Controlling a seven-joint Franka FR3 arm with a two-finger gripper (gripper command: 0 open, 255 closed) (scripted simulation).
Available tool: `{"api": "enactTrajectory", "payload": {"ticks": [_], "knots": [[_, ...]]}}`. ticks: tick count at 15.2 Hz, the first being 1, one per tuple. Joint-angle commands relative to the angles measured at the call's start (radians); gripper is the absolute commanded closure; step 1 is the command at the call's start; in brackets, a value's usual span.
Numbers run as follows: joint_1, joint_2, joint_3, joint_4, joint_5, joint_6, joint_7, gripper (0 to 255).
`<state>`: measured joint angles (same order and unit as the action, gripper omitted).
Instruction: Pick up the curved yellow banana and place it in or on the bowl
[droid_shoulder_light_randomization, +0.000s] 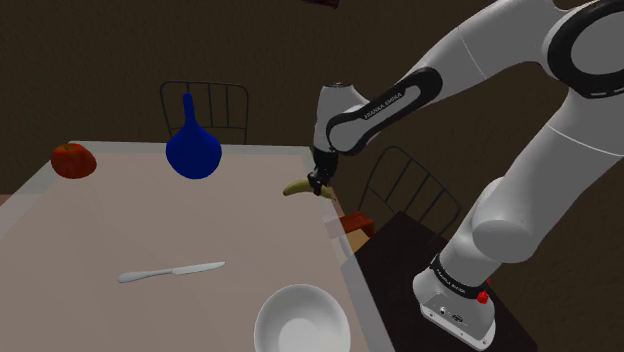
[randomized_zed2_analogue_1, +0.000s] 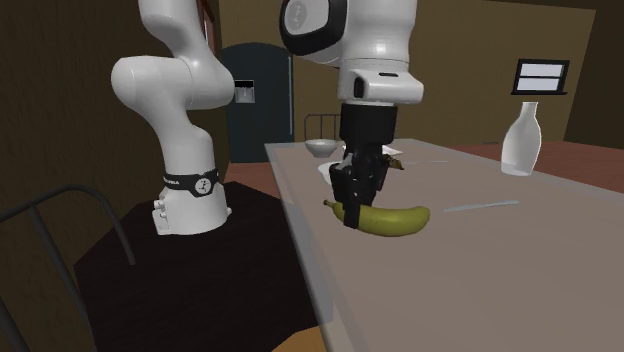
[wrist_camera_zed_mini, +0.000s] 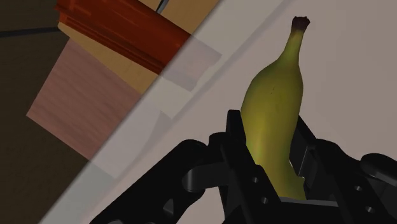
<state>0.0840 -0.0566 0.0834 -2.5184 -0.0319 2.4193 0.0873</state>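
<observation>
Arm pose: the white arm (droid_shoulder_light_randomization: 520, 150) rises from its stand (droid_shoulder_light_randomization: 455, 300), bends over at the elbow and reaches to the shoulder view's left. Its wrist points straight down over the near edge of the table (droid_shoulder_light_randomization: 150, 220).

Task object: the banana (droid_shoulder_light_randomization: 297, 187), yellow-green, is at that table edge directly under the wrist, well apart from the white bowl (droid_shoulder_light_randomization: 300, 320). Its long axis runs roughly level. In the shoulder view it extends from the fingers toward the view's left. In the second exterior view the banana (randomized_zed2_analogue_1: 395, 220) extends to the right, belly down, ends curving slightly upward. Whether it rests on the surface or is just clear of it cannot be told.

End effector: the gripper (wrist_camera_zed_mini: 270, 130) is closed to a narrow gap around the banana (wrist_camera_zed_mini: 273, 95). One black finger (wrist_camera_zed_mini: 234, 137) presses on each flank. The grip is near one end, and the dark-tipped end points away from the hand.

Other items: a blue vase (droid_shoulder_light_randomization: 193, 150), a red apple (droid_shoulder_light_randomization: 73, 160) and a knife (droid_shoulder_light_randomization: 170, 271) lie elsewhere on the table.
</observation>
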Motion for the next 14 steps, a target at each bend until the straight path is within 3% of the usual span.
{"api": "enactTrajectory", "payload": {"ticks": [1,10,14], "knots": [[0.001,-0.024,0.001,0.005,0.004,-0.029,-0.002,255],[0.003,-0.108,-0.001,0.045,0.016,-0.153,-0.013,255],[0.053,-0.189,0.054,-0.036,0.048,-0.154,0.067,255]]}}
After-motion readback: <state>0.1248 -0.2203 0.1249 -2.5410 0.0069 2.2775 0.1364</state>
